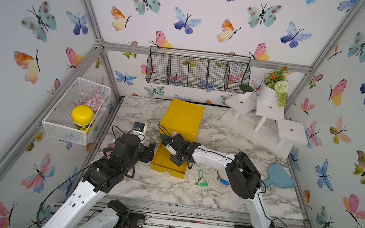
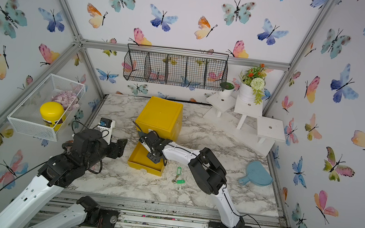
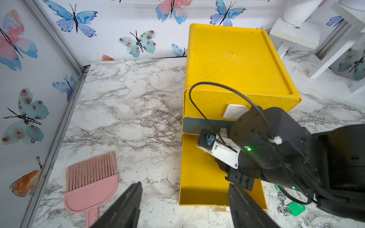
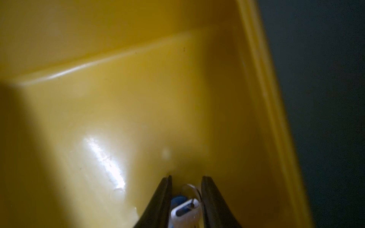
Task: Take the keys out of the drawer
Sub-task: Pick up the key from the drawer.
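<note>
Bright butterfly wallpaper (image 1: 202, 3) all round; marble tabletop (image 1: 167, 193) below.

Between the matt black fingers (image 4: 158, 203) of the right claw (image 4: 186, 178) we see the keys (image 4: 187, 206): a shiny metal ring (image 4: 191, 187) and a smooth pale plastic tag (image 4: 185, 214). All around that claw the yellow plastic drawer (image 4: 118, 98) is glossy, with bright glare on its floor. Beyond the left claw (image 3: 185, 184) we find the cabinet top (image 3: 233, 59) in matt yellow plastic, finely ribbed. Just to one side of the left claw lies a brush (image 3: 92, 191) of smooth pink plastic with soft bristles (image 3: 90, 167), on a smooth marble-patterned table (image 3: 128, 108).
</note>
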Controlling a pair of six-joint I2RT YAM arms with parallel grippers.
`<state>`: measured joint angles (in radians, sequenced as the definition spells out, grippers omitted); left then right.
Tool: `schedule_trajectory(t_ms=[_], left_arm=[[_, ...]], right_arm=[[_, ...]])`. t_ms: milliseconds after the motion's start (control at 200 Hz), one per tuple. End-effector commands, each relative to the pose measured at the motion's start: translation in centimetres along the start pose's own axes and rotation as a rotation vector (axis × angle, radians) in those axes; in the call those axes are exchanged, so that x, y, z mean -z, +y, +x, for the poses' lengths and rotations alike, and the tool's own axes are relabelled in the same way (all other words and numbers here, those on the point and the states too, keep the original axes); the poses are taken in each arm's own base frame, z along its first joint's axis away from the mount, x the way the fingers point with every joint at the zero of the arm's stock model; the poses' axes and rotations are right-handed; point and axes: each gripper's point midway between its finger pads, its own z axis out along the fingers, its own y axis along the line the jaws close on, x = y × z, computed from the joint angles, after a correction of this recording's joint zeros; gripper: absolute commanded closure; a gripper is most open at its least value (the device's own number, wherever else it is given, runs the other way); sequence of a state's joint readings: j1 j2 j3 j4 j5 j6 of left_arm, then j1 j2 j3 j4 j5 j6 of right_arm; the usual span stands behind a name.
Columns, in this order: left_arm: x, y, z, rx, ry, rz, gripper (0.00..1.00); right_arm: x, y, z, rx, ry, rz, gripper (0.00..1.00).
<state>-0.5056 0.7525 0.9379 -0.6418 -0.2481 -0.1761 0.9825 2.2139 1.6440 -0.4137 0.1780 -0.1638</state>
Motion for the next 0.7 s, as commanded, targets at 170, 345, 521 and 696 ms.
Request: schedule_trajectory(t_ms=[170, 345, 521, 696], left_arm=[[-0.1, 0.0, 0.6, 0.003, 0.011, 0.008, 0.26], [-0.1, 0.0, 0.6, 0.006, 0.007, 0.007, 0.26], [0.0, 0.0, 0.3, 0.004, -0.002, 0.006, 0.26], [-0.3, -0.2, 0.1, -0.027, -0.016, 0.017, 0.26]], right_arm=[[1.9, 0.0, -0.4, 0.011, -0.029, -0.028, 0.84], [2.9, -0.2, -1.4, 0.018, -0.068, -0.031, 0.91], [4.1, 0.1, -2.7, 0.025, -0.117, -0.065, 0.98], [7.0, 0.3, -4.2, 0.020, -0.182, -0.112, 0.98]])
